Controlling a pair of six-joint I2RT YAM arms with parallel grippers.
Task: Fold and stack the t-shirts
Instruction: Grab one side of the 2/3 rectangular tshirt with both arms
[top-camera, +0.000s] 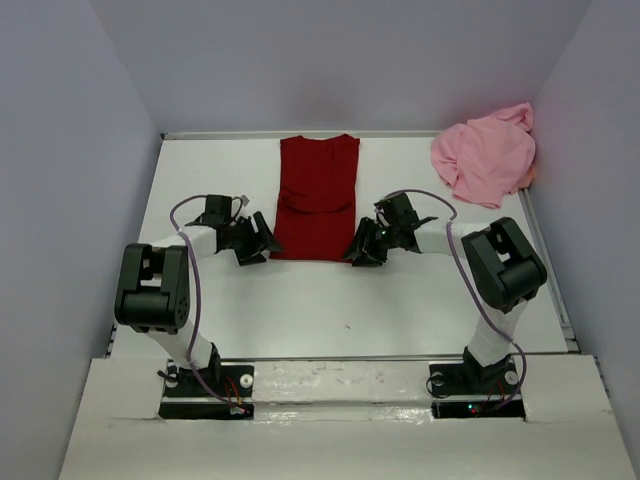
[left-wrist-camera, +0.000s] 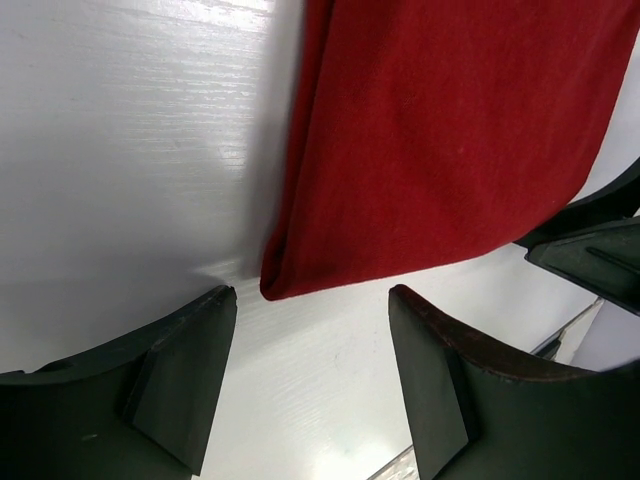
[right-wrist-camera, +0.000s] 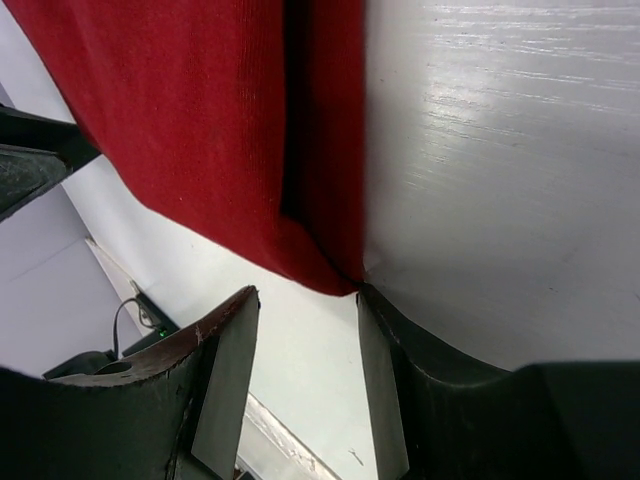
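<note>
The dark red t-shirt lies flat at the table's middle back, folded into a long narrow strip. My left gripper is low at its near left corner, open; in the left wrist view the corner sits just ahead of the gap in the gripper. My right gripper is open at the near right corner. In the right wrist view the cloth's corner touches the tip of one finger, and nothing lies between the jaws of the gripper. The light pink t-shirt is a crumpled heap at back right.
White table enclosed by grey walls on the left, back and right. A metal rail runs along the table's right edge. The arm bases stand at the near edge. Purple cables loop over both arms.
</note>
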